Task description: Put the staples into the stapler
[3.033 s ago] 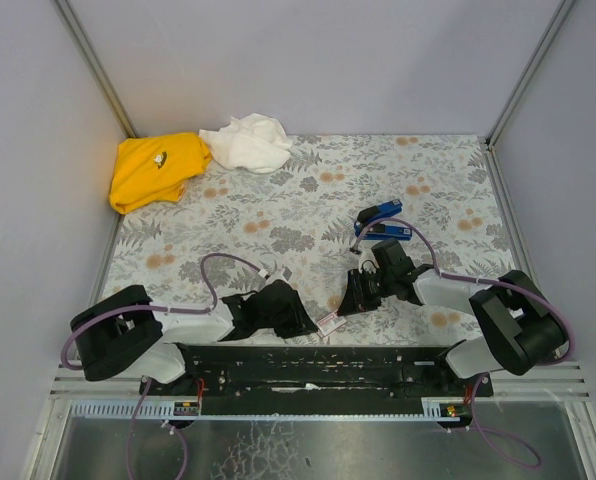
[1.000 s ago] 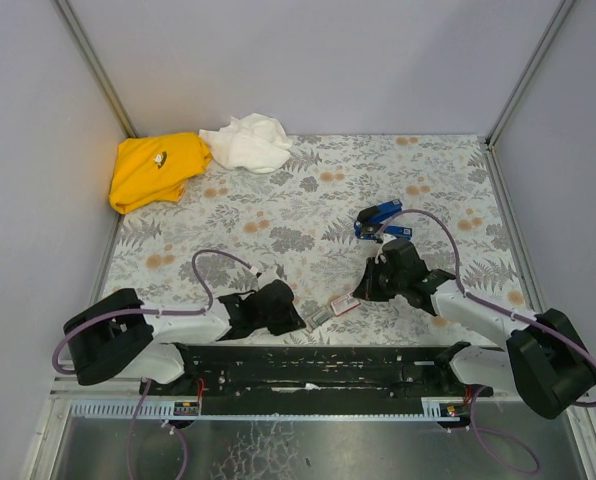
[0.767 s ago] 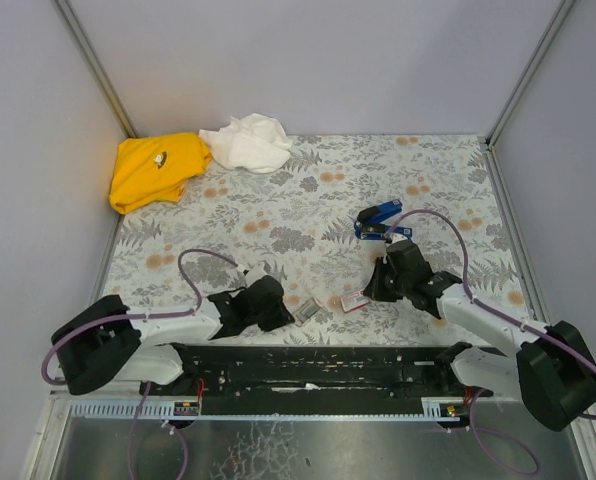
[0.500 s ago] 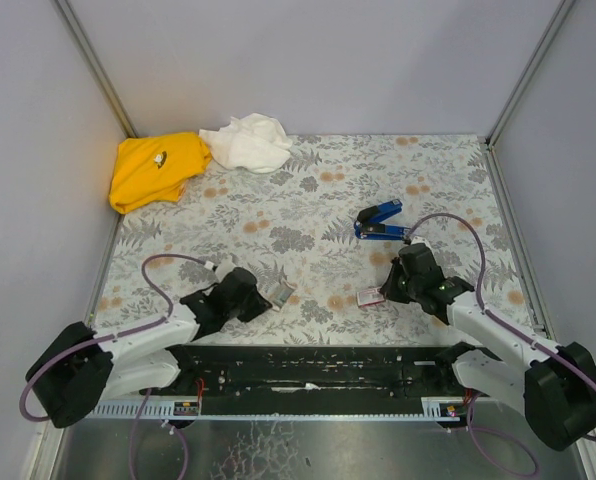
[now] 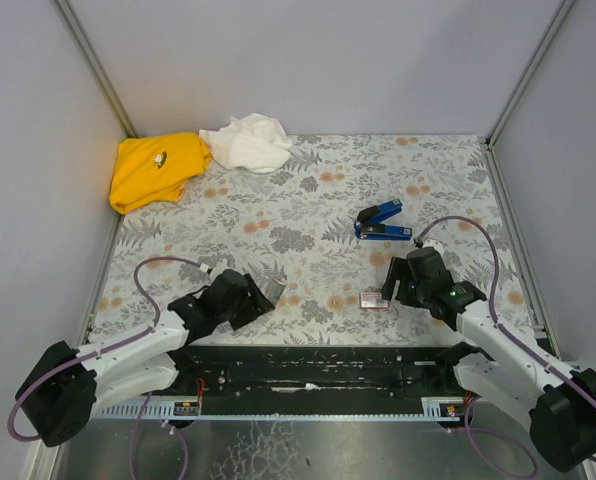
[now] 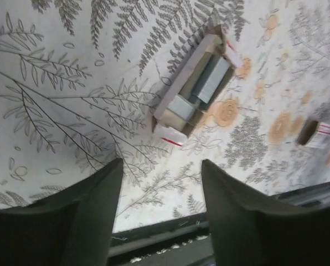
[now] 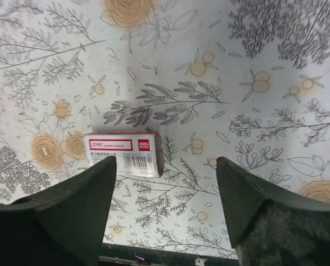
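Two hands, both with fingers spread and nothing between them. The left hand (image 6: 160, 166) hovers low over the table (image 5: 308, 190); one open staple tray (image 6: 195, 88) lies just ahead of its fingertips, holding grey strips I cannot count. One empty box sleeve (image 7: 123, 154) with red print lies flat just ahead of the right hand (image 7: 166, 166), at one fingertip. One blue stapler (image 5: 383, 222) sits farther out beyond that hand, apart from it. Two cloths, one yellow (image 5: 156, 168) and one white (image 5: 246, 142), lie far beyond the left hand.
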Robot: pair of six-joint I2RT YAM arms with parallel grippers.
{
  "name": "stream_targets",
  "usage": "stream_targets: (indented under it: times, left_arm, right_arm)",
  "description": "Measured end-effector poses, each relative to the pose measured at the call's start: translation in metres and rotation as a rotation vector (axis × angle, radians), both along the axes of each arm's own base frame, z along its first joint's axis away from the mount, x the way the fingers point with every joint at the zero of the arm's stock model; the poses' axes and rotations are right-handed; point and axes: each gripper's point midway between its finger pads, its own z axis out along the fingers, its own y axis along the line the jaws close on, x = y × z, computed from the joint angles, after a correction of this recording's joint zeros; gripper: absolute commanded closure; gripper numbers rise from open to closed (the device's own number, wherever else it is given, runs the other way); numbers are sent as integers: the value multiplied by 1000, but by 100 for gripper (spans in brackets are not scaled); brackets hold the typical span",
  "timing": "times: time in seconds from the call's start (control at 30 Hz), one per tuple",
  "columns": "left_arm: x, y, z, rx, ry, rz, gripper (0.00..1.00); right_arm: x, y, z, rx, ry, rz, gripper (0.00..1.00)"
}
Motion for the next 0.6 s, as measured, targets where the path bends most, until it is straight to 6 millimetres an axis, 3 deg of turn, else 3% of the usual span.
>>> stream_targets:
  times: [0.1,0.2,0.23,0.3,0.47,0.6]
  left_arm:
    - [-2,-1,12,-6,-15,-27,2]
    - [4,-4,39,-8,-60,-56,0]
    - [9,-6,55,-14,-90,-69,0]
    - [23,-11,90,-23,-153,-93,0]
    - [85,-7,202,0,-387,-128,0]
    - [117,14,253,73,-541,-132,0]
  right_arm:
    - [5,0,18,-17,-36,29,14]
    - [14,3,45,-21,-93,69,12]
    - [17,5,55,-18,-113,85,2]
    - [21,10,73,0,-149,115,0]
    - [38,20,124,20,-225,151,1]
    - [67,24,148,-23,-249,149,1]
